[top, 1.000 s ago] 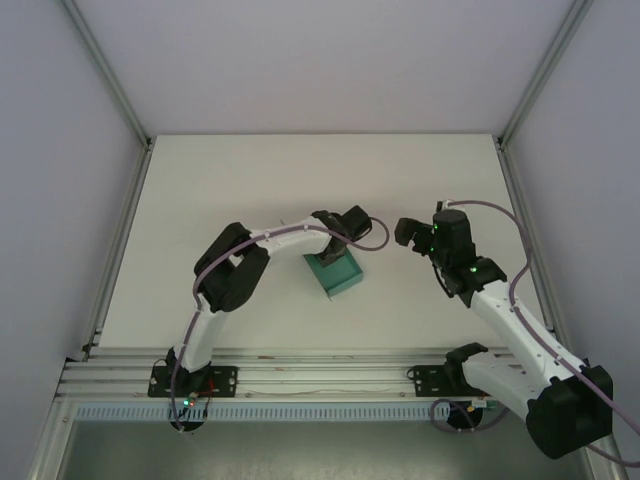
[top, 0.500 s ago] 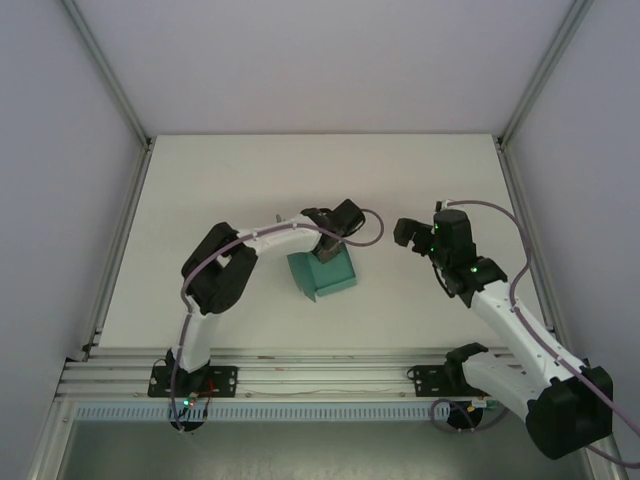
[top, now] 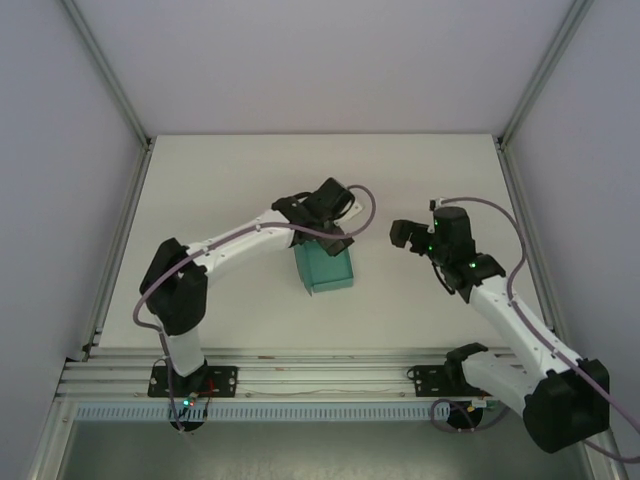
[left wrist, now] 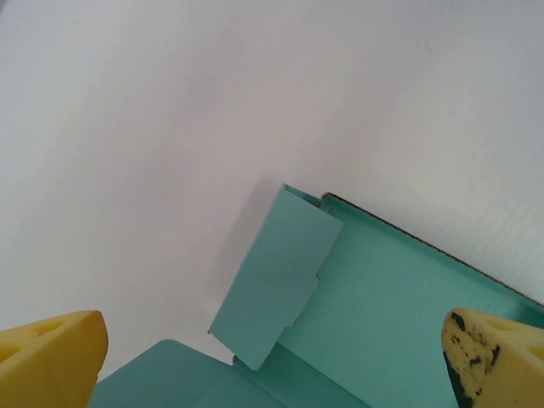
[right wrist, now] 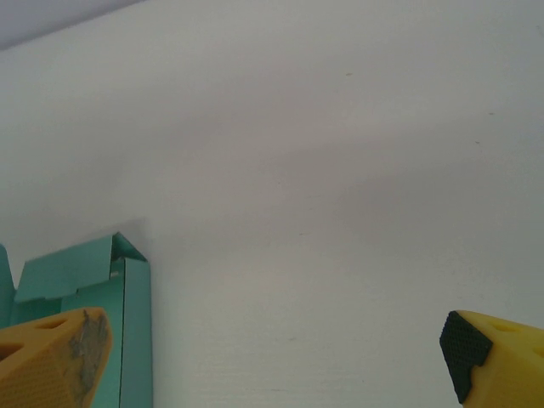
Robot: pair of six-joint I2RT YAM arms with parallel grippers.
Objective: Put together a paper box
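The paper box (top: 326, 270), teal-green card, lies partly folded in the middle of the table. My left gripper (top: 332, 238) hangs over its far edge, open, with nothing between its fingers. In the left wrist view the box (left wrist: 391, 297) lies open below the left gripper (left wrist: 274, 364), with one flap (left wrist: 276, 272) standing up from its floor. My right gripper (top: 404, 236) is open a short way to the right of the box, apart from it. In the right wrist view a corner of the box (right wrist: 127, 289) sits at the left, beside the right gripper (right wrist: 274, 361), which has only table below it.
The white table (top: 230, 180) is walled on the left, back and right by pale panels with aluminium posts (top: 105, 75). An aluminium rail (top: 320, 375) at the near edge carries both arm bases.
My left gripper went from shut to open and let go of the box. The left arm stretched out farther from its base, and the box shifted slightly left. The right arm barely moved.
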